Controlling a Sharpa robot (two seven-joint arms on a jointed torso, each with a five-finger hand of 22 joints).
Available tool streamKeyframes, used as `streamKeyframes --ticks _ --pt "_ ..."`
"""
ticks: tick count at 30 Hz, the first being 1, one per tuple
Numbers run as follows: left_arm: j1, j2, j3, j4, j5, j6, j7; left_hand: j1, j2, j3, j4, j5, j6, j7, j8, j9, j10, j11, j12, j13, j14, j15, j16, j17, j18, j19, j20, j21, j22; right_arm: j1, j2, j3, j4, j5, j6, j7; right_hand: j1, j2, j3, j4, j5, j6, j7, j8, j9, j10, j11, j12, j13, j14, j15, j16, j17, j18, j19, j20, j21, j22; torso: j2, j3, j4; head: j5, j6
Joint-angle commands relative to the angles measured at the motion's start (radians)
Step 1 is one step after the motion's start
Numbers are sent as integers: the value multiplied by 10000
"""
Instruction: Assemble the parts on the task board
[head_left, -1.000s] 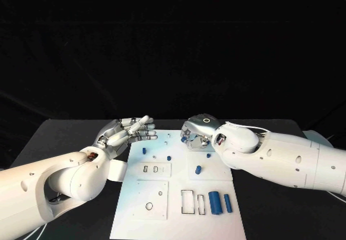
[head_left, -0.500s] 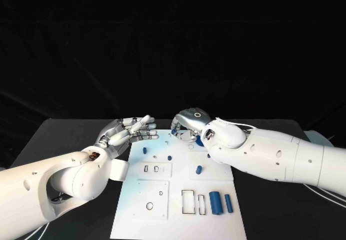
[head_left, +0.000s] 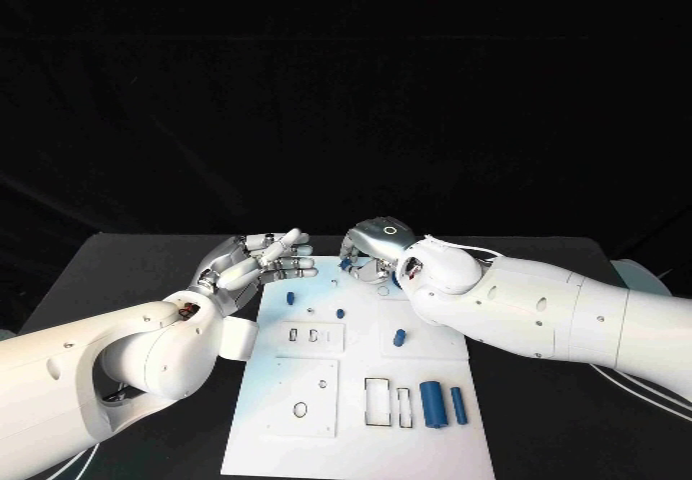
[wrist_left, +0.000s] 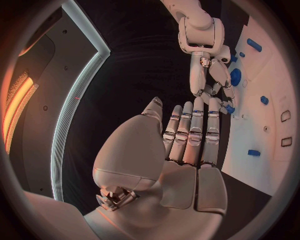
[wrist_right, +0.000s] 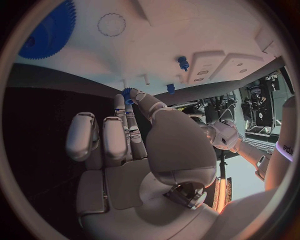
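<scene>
The white task board (head_left: 353, 440) lies lengthwise in the middle of the black table. My right hand (head_left: 378, 250) hovers over its far end and pinches a small blue part (wrist_right: 128, 93) between thumb and a fingertip; the left wrist view shows that part (wrist_left: 228, 107) at the fingertips. A blue gear (wrist_right: 47, 30) sits on the board under this hand's wrist. My left hand (head_left: 260, 258) hangs by the board's far left edge, fingers straight and apart, holding nothing. Two blue cylinders (head_left: 430, 403) lie at the near right of the board, and a short blue piece (head_left: 400, 336) lies mid-board.
Small blue pegs (head_left: 290, 297) stand near the board's far left. Rectangular slots (head_left: 375, 403) and a round hole (head_left: 300, 410) open in the near half. A pale object (head_left: 642, 275) sits at the table's right edge. Black tabletop (head_left: 116, 280) flanks the board.
My right hand has shifted a little left over the board's far middle, its forearm now crossing the board's right part. The left hand has stayed put.
</scene>
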Motion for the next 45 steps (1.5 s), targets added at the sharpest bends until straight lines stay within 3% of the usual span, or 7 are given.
streamKeyframes --ticks 1,6,17,21,26,40,45 --pt "31 18 11 24 12 71 135 62 61 -28 -9 11 16 52 -64 -9 -9 63 -19 -13 22 59 -29 10 119 38 -3 21 -9 -19 84 5 -115 43 142 79 -48 -39 42 39 -17 46 -38 19 352 7 20 -62 -13 277 -41 54 15 -163 21 1 50 -8 18 -6 9 1 5" --pt "41 29 13 38 12 76 131 62 61 -28 -9 11 16 52 -64 -9 -9 63 -19 -13 22 59 -29 10 119 38 -3 21 -9 -35 209 5 -257 47 108 82 -51 -41 44 43 -20 43 -36 18 354 6 22 -65 -14 277 -40 56 15 -163 19 2 49 -9 35 -7 38 6 1" --pt "59 34 15 43 12 111 94 62 61 -28 -9 11 16 52 -64 -9 -9 63 -19 -13 22 59 -29 10 119 38 -3 21 -9 -42 402 6 -529 28 16 6 -75 -66 59 72 -26 9 -23 0 366 -13 35 -91 -22 275 -30 68 22 -164 18 9 59 8 38 -3 20 29 2" --pt "66 48 15 44 12 114 85 62 61 -28 -9 11 16 52 -64 -9 -9 63 -19 -13 22 59 -29 10 119 38 -3 21 -9 -42 510 6 -646 26 100 -9 -87 -82 63 85 -26 -5 -18 -7 372 -22 40 -102 -26 277 -25 80 36 -166 22 13 68 24 41 -11 22 -25 7" --pt "75 82 15 49 12 100 83 72 64 -28 -14 8 17 55 -78 -8 -7 65 -36 -12 14 62 -47 11 119 31 0 18 -14 -50 641 7 -842 28 254 -61 -133 -129 83 144 -58 -73 3 -44 390 -93 67 -162 -46 259 -2 53 -23 -157 -16 30 48 -5 55 -10 41 12 7" --pt "92 129 16 34 12 98 78 72 64 -28 -14 8 17 55 -78 -8 -7 65 -36 -12 14 62 -47 11 119 31 0 18 -14 -67 821 7 -1139 90 424 -16 -161 -186 114 197 -75 -151 30 -86 410 -195 105 -238 -72 235 26 22 -84 -145 -65 55 16 -45 56 -6 9 43 -40" --pt "94 171 15 -8 12 100 68 72 64 -28 -14 8 17 55 -78 -8 -7 65 -36 -12 14 62 -47 11 119 31 0 18 -14 -69 864 6 -1165 134 442 28 -210 -289 162 278 -99 -364 117 -214 408 -480 202 -412 -146 199 104 -29 -179 -125 -153 111 -49 -127 52 -5 6 43 -48"
